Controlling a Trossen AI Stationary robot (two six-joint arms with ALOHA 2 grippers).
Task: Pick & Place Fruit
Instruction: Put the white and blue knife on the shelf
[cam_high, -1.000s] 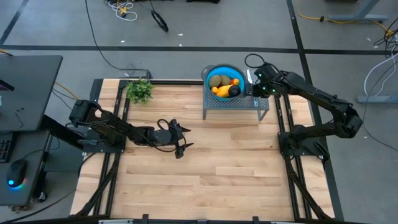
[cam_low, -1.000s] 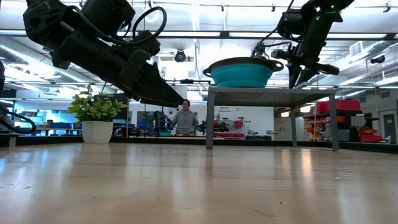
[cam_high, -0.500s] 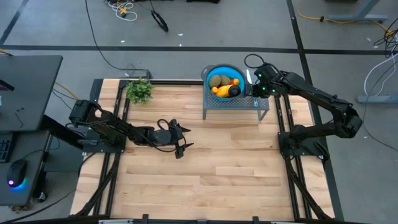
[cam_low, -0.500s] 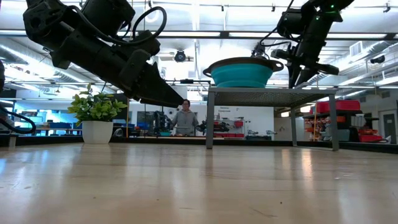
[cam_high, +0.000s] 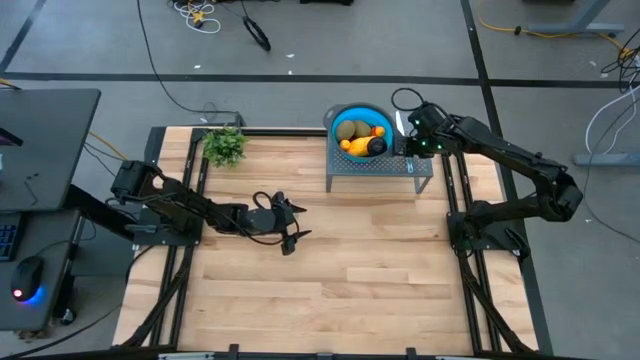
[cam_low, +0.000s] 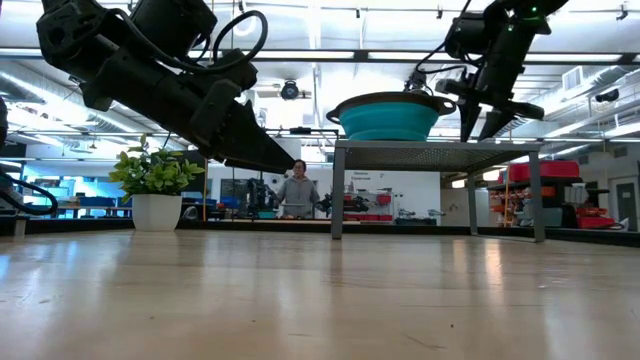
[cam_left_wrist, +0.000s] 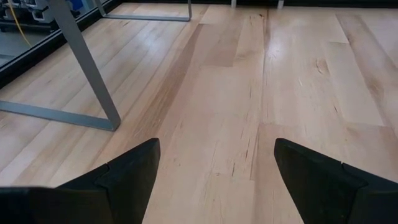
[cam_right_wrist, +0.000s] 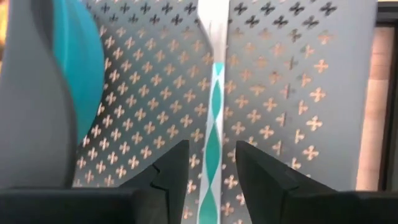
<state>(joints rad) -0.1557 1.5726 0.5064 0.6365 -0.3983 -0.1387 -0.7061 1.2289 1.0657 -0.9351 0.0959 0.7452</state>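
The right gripper (cam_right_wrist: 206, 163) is held parted astride the utensil (cam_right_wrist: 213, 118) beside the bowl (cam_high: 360, 126), nothing grasped, evidently for release.

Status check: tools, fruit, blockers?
Left tool open, idle mid-table. Right tool open astride utensil on rack. Fruit in blue bowl. No obstruction seen.
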